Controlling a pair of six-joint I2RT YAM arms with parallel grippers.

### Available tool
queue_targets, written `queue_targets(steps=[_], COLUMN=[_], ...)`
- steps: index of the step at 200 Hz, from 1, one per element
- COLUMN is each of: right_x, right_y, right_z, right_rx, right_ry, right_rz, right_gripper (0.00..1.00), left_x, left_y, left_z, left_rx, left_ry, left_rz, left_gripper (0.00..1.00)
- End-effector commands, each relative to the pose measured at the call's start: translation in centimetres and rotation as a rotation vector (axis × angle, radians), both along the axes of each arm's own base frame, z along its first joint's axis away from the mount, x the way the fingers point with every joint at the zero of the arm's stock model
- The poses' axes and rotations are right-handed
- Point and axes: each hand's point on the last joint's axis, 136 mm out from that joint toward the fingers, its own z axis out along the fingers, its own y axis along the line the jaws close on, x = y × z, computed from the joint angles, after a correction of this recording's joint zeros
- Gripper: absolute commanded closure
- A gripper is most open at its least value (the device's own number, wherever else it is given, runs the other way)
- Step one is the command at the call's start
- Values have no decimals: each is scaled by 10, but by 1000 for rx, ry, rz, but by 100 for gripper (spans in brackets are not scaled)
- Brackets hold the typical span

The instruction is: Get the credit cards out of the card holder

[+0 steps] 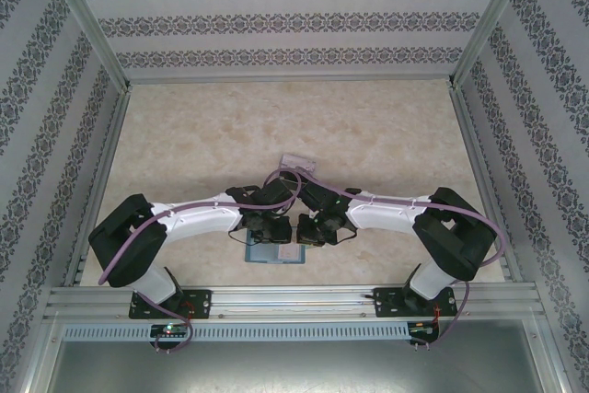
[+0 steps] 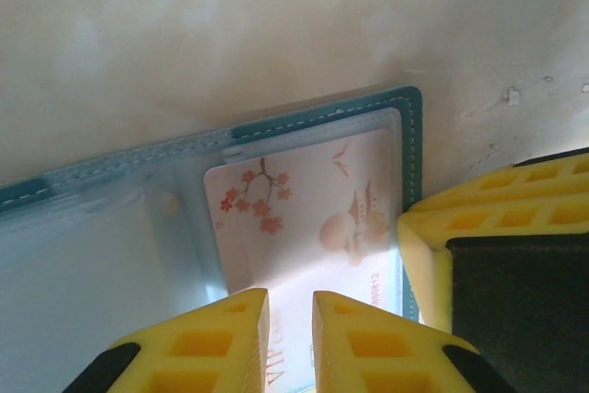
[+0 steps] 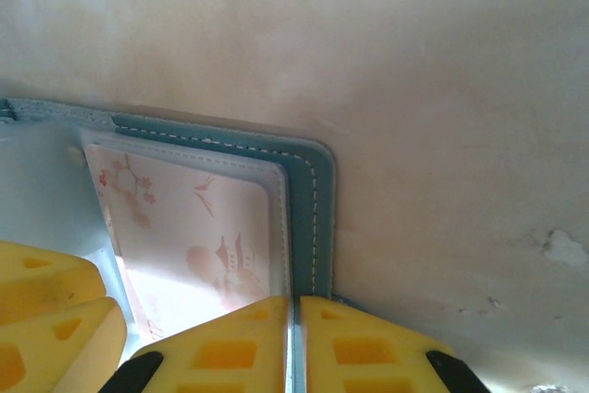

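While the wallet (image 1: 274,254) lies open at the worktop's (image 1: 276,126) near edge, long side running left-right, its pale blossom-and-pagoda card (image 2: 304,218) sits pocketed, lettering unreadable. The right claw (image 3: 293,306) pinches the wallet's edge; the left claw (image 2: 290,299), narrowly gapped, straddles the card, grip unclear.

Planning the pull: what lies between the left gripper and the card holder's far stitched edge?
The pale blossom-printed card lies across that stretch, seen in the left wrist view between the left gripper and the card holder at its far edge.
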Motion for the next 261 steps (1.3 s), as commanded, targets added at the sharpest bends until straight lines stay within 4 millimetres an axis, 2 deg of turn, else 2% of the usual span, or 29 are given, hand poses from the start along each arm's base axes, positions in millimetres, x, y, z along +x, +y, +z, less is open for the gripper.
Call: queue_targets(steps=[1, 66, 133, 195, 261], right_x=[-6, -6, -6, -2, 2], right_y=[-12, -13, -14, -9, 15], right_z=[-10, -9, -9, 5, 21], right_rx=[-84, -86, -95, -72, 9], right_ry=[11, 11, 10, -19, -52], right_rz=[12, 15, 13, 5, 13], right_gripper=[85, 85, 85, 85, 85], left_x=[2, -6, -5, 5, 5], left_y=[1, 13, 38, 26, 21], left_z=[-10, -29, -17, 3, -3], left_rx=[-6, 71, 188, 104, 7], left_ry=[23, 69, 27, -30, -8], left_rz=[23, 16, -2, 24, 75], left_gripper=[79, 79, 78, 75, 74])
